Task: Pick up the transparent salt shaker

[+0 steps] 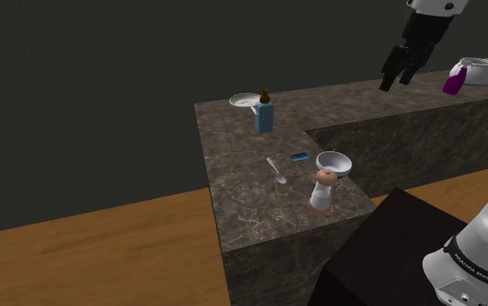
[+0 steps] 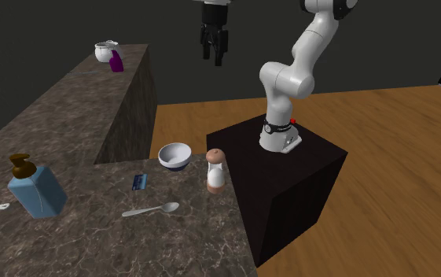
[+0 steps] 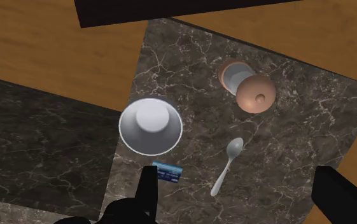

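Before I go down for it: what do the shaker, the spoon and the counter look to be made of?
Shaker: whitish body, perhaps glass or plastic, can't tell which; matte copper-brown cap, material unclear. Spoon: pale grey with a soft sheen, probably metal. Counter: dark brown stone, marble-like, judging by its pale veins.

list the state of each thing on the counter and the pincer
salt shaker: upright, not held
bowl: upright, empty
spoon: lying flat
soap bottle: upright
pincer: open, above the counter
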